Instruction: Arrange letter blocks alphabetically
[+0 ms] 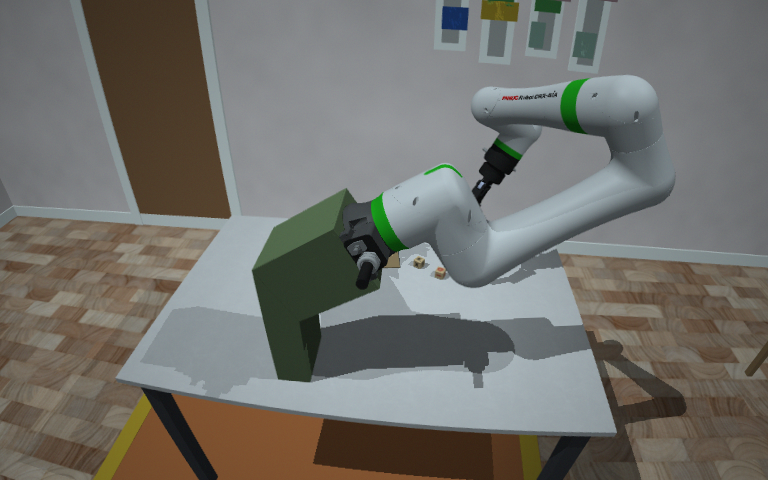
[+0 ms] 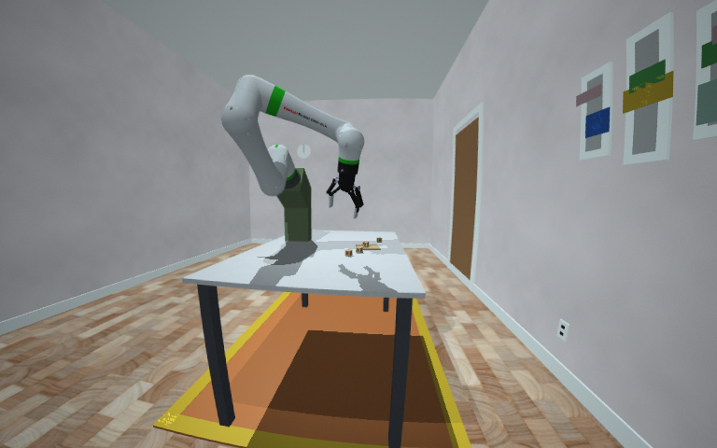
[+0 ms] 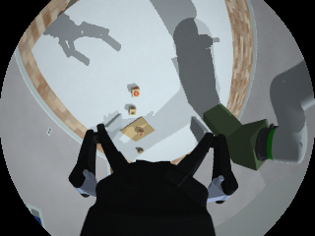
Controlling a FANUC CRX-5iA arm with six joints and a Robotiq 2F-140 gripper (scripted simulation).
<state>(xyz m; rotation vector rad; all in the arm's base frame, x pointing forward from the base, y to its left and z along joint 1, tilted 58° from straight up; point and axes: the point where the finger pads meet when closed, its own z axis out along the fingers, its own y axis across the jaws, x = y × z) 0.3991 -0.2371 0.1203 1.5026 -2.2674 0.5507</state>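
Observation:
My gripper [image 2: 344, 204] is open and empty, hanging high above the table; its two fingers spread wide in the wrist view [image 3: 152, 187]. A small tan mat [image 2: 372, 246] lies on the white table below; it also shows in the wrist view [image 3: 138, 129]. One block [image 2: 365, 243] [image 3: 140, 130] sits on the mat. Two blocks [image 2: 348, 252] [image 2: 359, 248] lie close together on the table beside the mat; they also show in the top view [image 1: 440, 273] [image 1: 419, 261]. A fourth block [image 2: 379, 239] [image 3: 140, 149] lies off the mat on its other side. The letters are too small to read.
The green robot pedestal [image 1: 300, 283] stands on the table near the blocks. The arm's lower link [image 1: 453, 226] hides most of the mat in the top view. The table's edges drop to a wooden floor.

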